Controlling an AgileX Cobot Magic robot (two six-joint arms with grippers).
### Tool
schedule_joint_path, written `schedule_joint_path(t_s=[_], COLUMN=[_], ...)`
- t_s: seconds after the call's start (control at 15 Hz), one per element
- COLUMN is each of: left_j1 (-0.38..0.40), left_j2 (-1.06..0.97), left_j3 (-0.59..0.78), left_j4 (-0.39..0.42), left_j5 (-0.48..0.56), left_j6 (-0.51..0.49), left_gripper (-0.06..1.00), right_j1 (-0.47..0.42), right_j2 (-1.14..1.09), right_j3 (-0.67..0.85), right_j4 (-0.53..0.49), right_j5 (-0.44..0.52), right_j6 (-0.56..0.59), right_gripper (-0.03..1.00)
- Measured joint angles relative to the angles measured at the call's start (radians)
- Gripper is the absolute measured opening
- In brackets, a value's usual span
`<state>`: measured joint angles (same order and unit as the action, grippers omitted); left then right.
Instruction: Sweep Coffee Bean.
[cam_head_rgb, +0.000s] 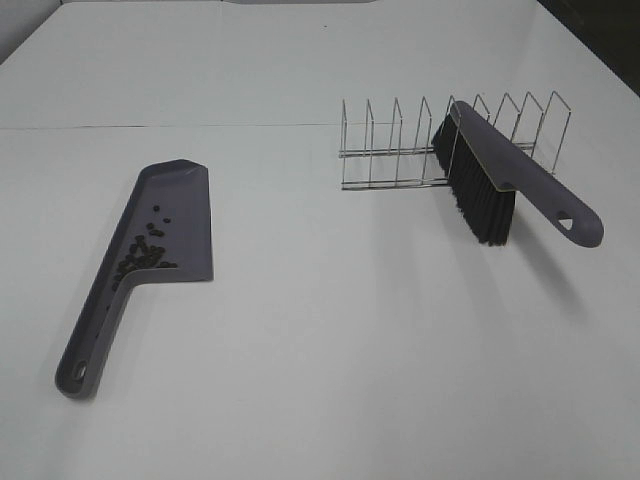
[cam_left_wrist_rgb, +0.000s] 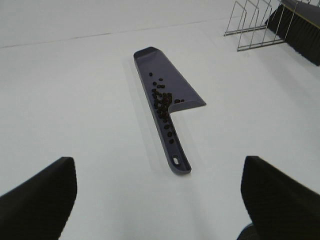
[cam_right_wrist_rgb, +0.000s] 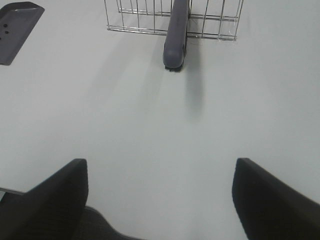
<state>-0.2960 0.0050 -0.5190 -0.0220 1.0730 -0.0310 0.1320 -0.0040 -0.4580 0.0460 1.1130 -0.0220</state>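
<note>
A purple dustpan (cam_head_rgb: 160, 235) lies flat on the white counter (cam_head_rgb: 330, 330), left side, handle toward the camera, w/ the coffee beans (cam_head_rgb: 145, 255) gathered inside it near the handle end; the left wrist view shows several strung along the handle channel too. Across the counter, well apart on the right, a brush (cam_head_rgb: 500, 170) w/ black bristles rests propped in a wire rack (cam_head_rgb: 400, 145), its purple handle sticking out past the rack's front edge. Neither arm shows in the high view. Left tool (cam_left_wrist_rgb: 160, 200): both dark fingers (cam_left_wrist_rgb: 40, 200) spread wide, nothing between them, hanging above bare counter short of the dustpan's handle. Right tool (cam_right_wrist_rgb: 160, 200): likewise spread wide and empty, fingers (cam_right_wrist_rgb: 272, 200) apart over bare counter, facing the brush handle end and rack; a corner of the dustpan shows at that view's edge.
</note>
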Motion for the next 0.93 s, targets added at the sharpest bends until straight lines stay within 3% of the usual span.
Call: schedule_joint_path(t_s=[0.73, 0.93], left_j1=[0.0, 0.044], left_j2=[-0.011, -0.011], left_j3=[0.0, 0.0], left_j4=[-0.001, -0.001], left_j5=[0.0, 0.0], left_j6=[0.042, 0.043], left_gripper=[0.82, 0.82], right_j1=[0.0, 0.0], right_j2=[0.0, 0.0], right_j3=[0.0, 0.0], right_j4=[0.006, 0.006], right_j5=[0.0, 0.0], right_j6=[0.0, 0.0], right_gripper=[0.67, 0.67])
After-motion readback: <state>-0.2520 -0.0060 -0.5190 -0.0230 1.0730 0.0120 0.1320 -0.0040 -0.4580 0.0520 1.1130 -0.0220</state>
